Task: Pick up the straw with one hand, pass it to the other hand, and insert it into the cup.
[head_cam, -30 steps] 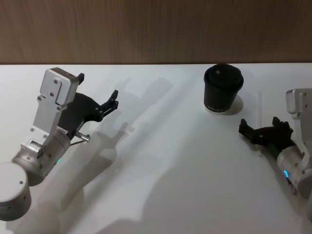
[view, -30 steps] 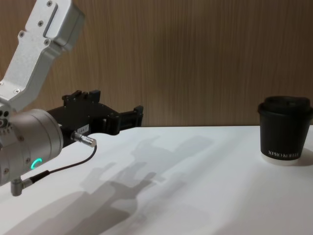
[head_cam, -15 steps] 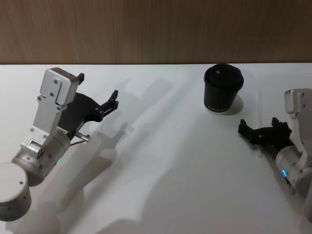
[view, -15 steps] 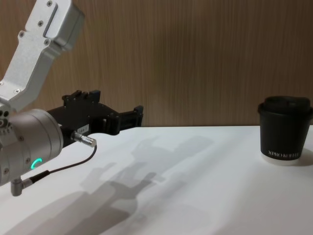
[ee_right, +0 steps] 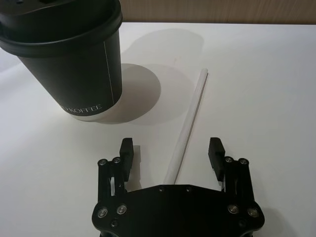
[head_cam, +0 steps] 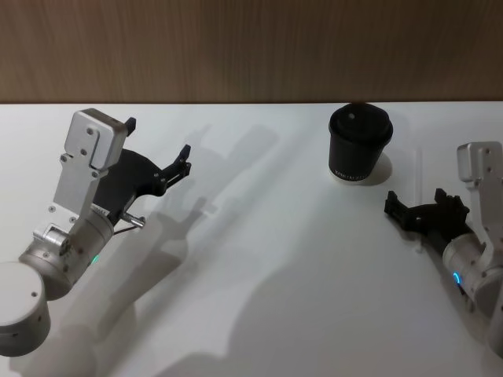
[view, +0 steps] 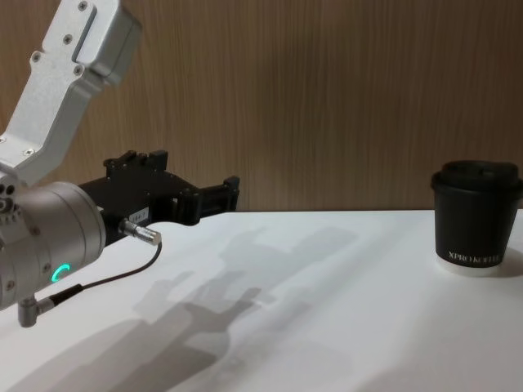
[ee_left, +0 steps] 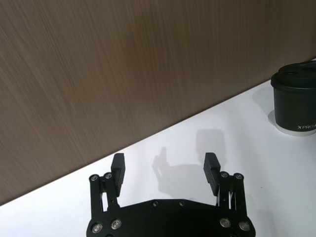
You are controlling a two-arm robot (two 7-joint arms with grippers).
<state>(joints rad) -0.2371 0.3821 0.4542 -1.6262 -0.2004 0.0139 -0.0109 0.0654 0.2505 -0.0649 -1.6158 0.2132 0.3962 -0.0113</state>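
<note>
The straw [ee_right: 192, 111] lies flat on the white table just beside the cup [ee_right: 69, 59], a black lidded paper cup lettered "KOFFEE". My right gripper [ee_right: 172, 145] is open and straddles the straw's near end, one finger on each side, not touching it. In the head view the right gripper [head_cam: 418, 201] sits near the table's right edge, a little in front of and to the right of the cup [head_cam: 359, 145]. My left gripper [head_cam: 157, 141] hovers open and empty over the left side, far from the cup [view: 476, 220].
A wood-panelled wall [view: 327, 98] closes off the back of the table [head_cam: 267, 259]. A thin dark cable [view: 114, 278] loops under the left wrist. Open white tabletop lies between the two arms.
The right arm has shifted very slightly while its gripper stays over the straw. The left arm and the cup have not moved.
</note>
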